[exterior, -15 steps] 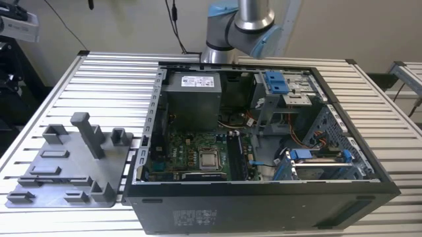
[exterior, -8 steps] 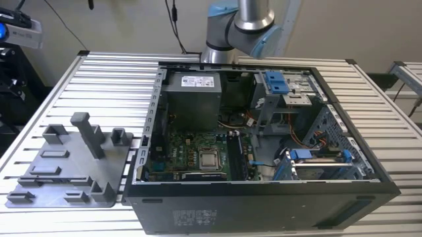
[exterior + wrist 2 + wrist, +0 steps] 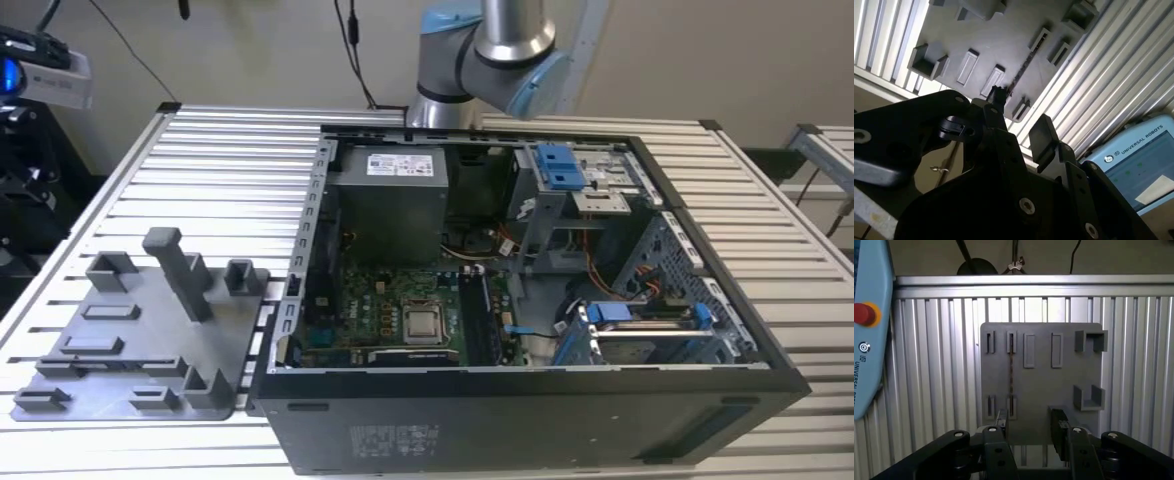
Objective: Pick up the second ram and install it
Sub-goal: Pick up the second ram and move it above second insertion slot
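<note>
The second ram [image 3: 1011, 372] is a thin dark stick standing on edge in a slot of the grey holder tray [image 3: 1041, 390]. In the second wrist view the ram [image 3: 1024, 65] runs as a dark line across the tray [image 3: 999, 40]. My gripper [image 3: 1030, 427] hangs well above the tray's near edge. It is open, and nothing sits between its black fingers [image 3: 1002, 422]. In the second wrist view the gripper [image 3: 1019, 117] is also open. In the exterior view the tray [image 3: 147, 330] lies on the table at the exterior view's left.
An open computer case [image 3: 534, 300] with its motherboard [image 3: 400, 310] fills the middle of the slatted table [image 3: 227, 150]. The arm [image 3: 487, 50] rises behind it. A teach pendant [image 3: 869, 340] with a red button lies beside the tray. Upright posts [image 3: 180, 270] stand on the tray.
</note>
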You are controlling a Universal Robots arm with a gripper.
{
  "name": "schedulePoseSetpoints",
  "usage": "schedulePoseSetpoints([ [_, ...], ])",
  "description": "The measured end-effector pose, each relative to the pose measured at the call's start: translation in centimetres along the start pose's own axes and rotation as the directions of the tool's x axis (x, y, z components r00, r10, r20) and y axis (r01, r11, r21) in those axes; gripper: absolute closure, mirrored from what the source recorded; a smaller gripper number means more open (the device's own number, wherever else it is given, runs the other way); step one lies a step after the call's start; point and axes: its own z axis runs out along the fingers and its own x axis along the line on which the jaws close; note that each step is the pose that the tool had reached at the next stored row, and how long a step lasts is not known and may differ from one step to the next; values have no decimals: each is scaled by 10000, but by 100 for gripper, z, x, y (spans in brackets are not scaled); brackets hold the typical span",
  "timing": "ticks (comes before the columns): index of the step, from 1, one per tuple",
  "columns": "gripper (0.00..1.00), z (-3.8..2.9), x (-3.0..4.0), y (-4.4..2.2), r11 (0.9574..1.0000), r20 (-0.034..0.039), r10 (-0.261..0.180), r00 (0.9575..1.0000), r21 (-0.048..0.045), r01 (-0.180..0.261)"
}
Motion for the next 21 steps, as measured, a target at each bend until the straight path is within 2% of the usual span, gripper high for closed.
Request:
schedulePoseSetpoints([
  [8, 52, 14, 0, -1, 10000, 3, -3, 10000, 2, 3],
  [12, 52, 65, 1, -1, 10000, 2, -2, 10000, -1, 2],
  [21, 52, 225, 4, -1, 10000, 2, -1, 10000, -1, 1],
])
